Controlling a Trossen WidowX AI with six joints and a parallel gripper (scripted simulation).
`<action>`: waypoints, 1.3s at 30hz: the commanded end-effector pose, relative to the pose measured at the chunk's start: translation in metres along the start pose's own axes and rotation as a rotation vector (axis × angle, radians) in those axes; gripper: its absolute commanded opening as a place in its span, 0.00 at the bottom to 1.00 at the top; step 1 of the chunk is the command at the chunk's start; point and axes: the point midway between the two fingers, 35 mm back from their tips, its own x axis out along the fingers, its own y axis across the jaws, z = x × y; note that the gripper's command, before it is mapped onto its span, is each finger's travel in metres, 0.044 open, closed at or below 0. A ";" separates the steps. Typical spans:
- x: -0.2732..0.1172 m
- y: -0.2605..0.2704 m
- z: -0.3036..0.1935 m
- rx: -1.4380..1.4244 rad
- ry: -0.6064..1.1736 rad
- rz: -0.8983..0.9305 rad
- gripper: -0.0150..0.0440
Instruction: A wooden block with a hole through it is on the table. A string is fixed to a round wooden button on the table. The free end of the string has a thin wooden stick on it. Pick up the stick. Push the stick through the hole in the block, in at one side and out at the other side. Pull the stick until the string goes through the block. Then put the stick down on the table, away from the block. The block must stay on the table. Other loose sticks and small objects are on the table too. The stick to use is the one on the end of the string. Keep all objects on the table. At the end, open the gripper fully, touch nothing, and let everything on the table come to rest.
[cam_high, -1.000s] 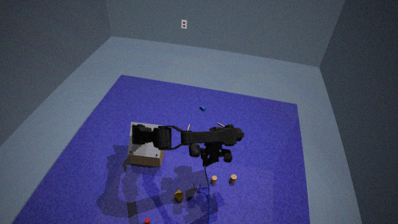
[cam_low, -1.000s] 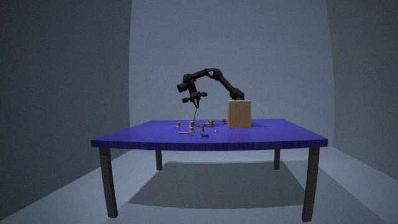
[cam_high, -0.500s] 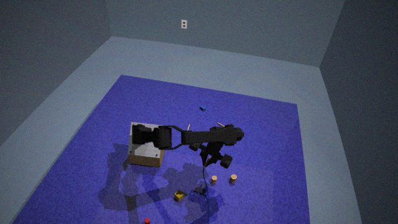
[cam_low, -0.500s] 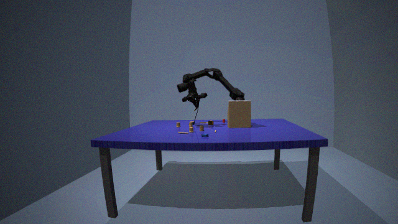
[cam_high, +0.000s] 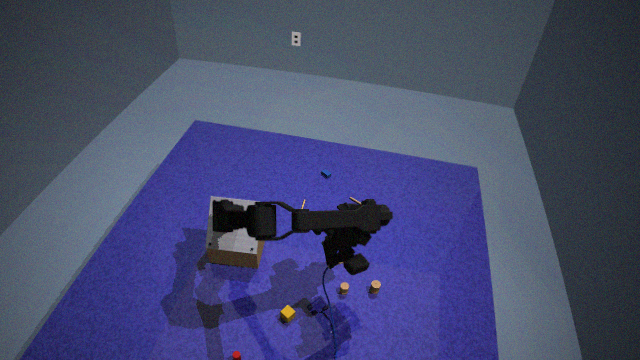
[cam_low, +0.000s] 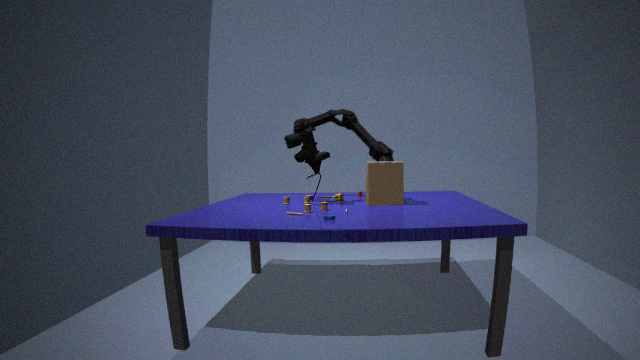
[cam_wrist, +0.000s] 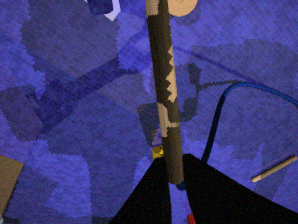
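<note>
My gripper (cam_high: 328, 266) (cam_low: 317, 173) (cam_wrist: 173, 164) is shut on the string's wooden stick (cam_high: 341, 263) (cam_low: 311, 176) (cam_wrist: 167, 85), well above the table. The stick runs across the wrist view, partly shadowed. The blue string (cam_high: 325, 287) (cam_low: 318, 186) (cam_wrist: 218, 112) hangs from the stick's held end. The small yellow block (cam_high: 287, 313) (cam_low: 339, 197) (cam_wrist: 157, 152) stands on the table, lower than the gripper and not touched by it. In the wrist view it is mostly hidden behind stick and finger. Its hole cannot be made out clearly. I cannot make out the button.
Small wooden cylinders (cam_high: 344, 288) (cam_high: 375, 286) (cam_low: 286, 200) (cam_low: 324, 206) stand near the gripper. Loose sticks (cam_high: 304, 204) (cam_low: 294, 213) (cam_wrist: 274, 169), a blue piece (cam_high: 326, 174) (cam_low: 329, 218) and a red piece (cam_high: 236, 355) (cam_low: 360, 194) (cam_wrist: 191, 219) lie about. The arm's tall pedestal (cam_high: 233, 258) (cam_low: 385, 185) stands on the table.
</note>
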 end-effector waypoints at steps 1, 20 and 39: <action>0.000 0.000 0.001 0.117 0.000 -0.006 0.25; -0.001 0.000 0.002 0.777 -0.008 -0.018 0.25; -0.001 -0.001 0.004 1.436 -0.025 -0.027 0.25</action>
